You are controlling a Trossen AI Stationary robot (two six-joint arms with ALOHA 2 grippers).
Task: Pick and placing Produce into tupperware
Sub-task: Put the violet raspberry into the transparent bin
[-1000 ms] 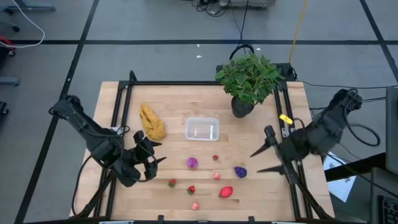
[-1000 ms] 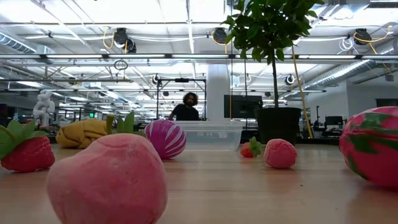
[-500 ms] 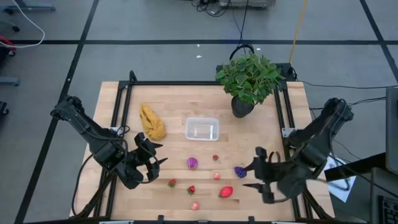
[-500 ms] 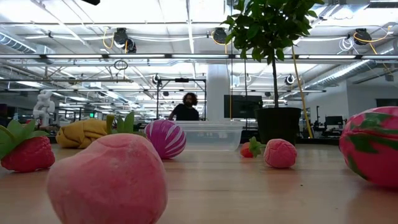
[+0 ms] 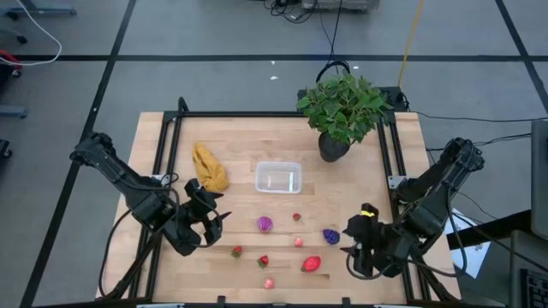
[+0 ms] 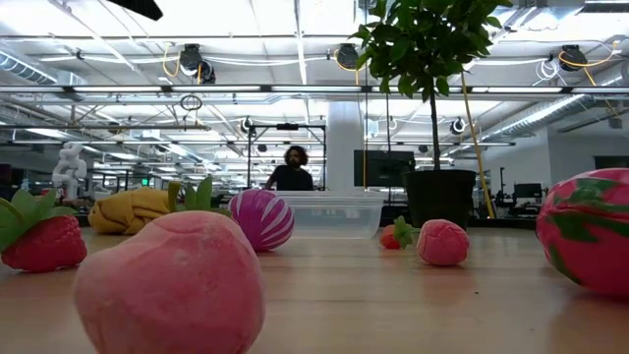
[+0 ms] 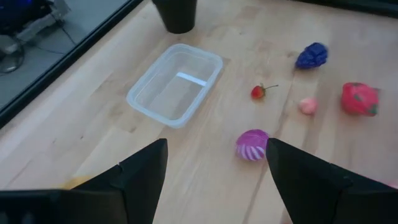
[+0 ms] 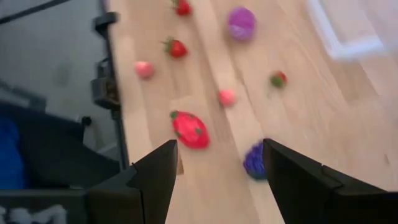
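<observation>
Wooden table (image 5: 240, 154) amid a grey-floored lab, left gripper (image 5: 214, 224) and right gripper (image 5: 349, 242) both apart, empty.

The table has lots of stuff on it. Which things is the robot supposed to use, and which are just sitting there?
For the job:
- toy fruits and veggies, scattered on the wood
- clear box, empty
- both pincers, left pincer and right pincer, open

Just sitting there:
- yellow cloth
- potted plant

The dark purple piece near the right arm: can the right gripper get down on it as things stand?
Probably yes. The right gripper hangs open beside the dark purple piece, which lies alone on bare wood. The big red piece lies apart from it, and the left gripper is far across the table.
</observation>
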